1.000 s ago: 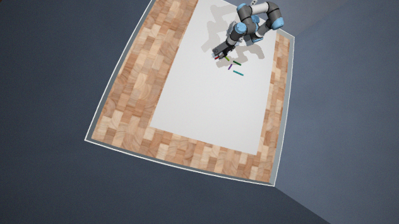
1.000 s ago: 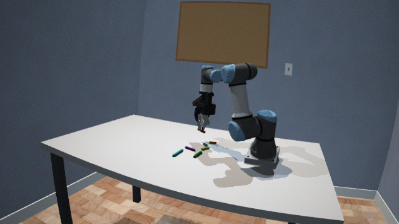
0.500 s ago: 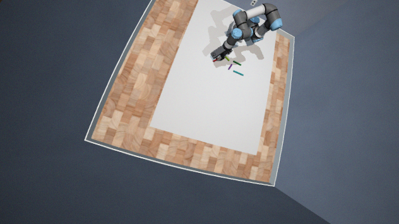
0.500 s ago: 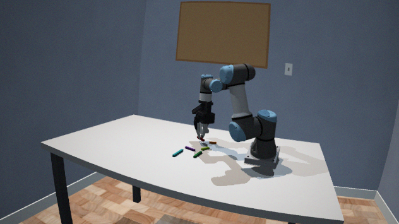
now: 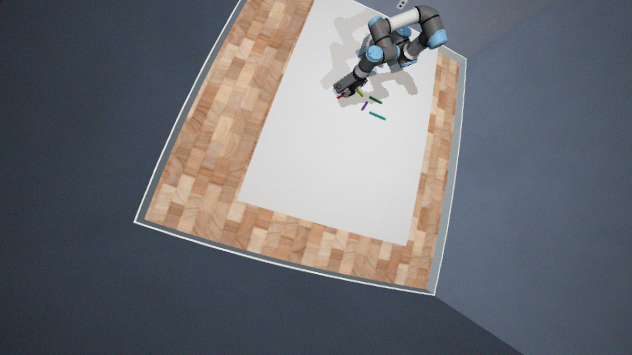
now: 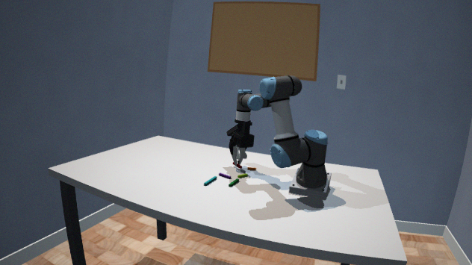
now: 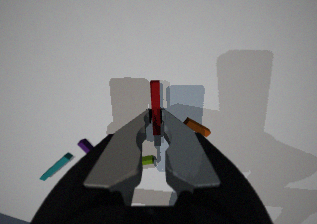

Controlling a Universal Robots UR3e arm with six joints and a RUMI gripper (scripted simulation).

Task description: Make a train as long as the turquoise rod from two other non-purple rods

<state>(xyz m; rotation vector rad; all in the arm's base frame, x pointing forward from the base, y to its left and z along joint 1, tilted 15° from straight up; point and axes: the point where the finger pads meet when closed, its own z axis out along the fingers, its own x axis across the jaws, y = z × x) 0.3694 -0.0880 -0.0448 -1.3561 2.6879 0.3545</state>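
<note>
My gripper (image 5: 344, 93) (image 6: 239, 163) (image 7: 156, 110) is shut on the red rod (image 5: 340, 96) (image 6: 237, 165) (image 7: 155, 95), held level and low over the table; whether it touches the top is unclear. A small grey piece (image 7: 157, 141) shows between the fingers by the rod's near end, perhaps a grey rod; the fingers hide most of it. The turquoise rod (image 5: 377, 116) (image 6: 210, 181) (image 7: 56, 166) lies flat, farther from the arm's base. An orange rod (image 6: 252, 169) (image 7: 197, 127) lies right of the gripper in the wrist view.
A lime rod (image 5: 359, 93) (image 6: 243, 175) (image 7: 148, 160) lies close to the gripper. A green rod (image 5: 375, 100) (image 6: 234, 182) lies beyond it. A purple rod (image 5: 364, 106) (image 6: 225, 175) (image 7: 85, 146) lies between the lime and turquoise rods.
</note>
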